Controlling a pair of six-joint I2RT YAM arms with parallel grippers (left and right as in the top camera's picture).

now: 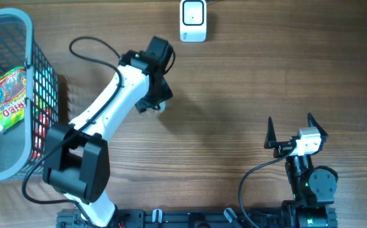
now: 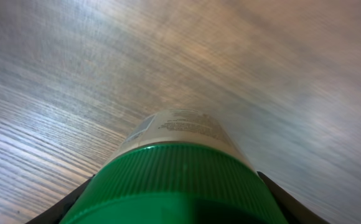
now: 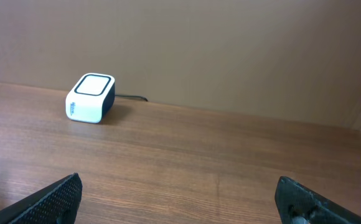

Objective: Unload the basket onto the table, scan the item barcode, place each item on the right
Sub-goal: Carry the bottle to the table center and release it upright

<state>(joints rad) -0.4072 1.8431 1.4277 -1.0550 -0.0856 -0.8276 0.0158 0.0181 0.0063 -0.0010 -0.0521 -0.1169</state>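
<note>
Your item is a small bottle [image 2: 177, 168] with a green ribbed cap [image 2: 168, 186] and a pale printed label [image 2: 180, 124] round its body. It sits in your left hand [image 1: 158, 100], between the dark fingers [image 2: 286, 200] that show at the lower corners of the left wrist view. The grip looks to lie at or just below the cap, and the body points away from the camera toward the counter [image 2: 56, 74].

Treat it as a stiff, light plastic container. It should not give under a squeeze, but the smooth round wall could twist or slide between flat pads. The ribbed cap offers the better bite. Any contents may shift if you tip it fast, so roll the wrist gently.

In the overhead view the left arm reaches from the lower left of the frame up toward the centre. Its hand is angled over bare wood, well apart from the scanner [image 1: 193, 20] at the top centre edge. Where the barcode lies on the label cannot be told. You will likely need to carry the bottle closer and turn its printed side to the scanner.

Your right hand [image 1: 291, 132] is released, spread wide and holding nothing, at the lower right of the overhead frame. A basket [image 1: 41, 76] with snack bags [image 1: 6, 95] stands at the left edge.
</note>
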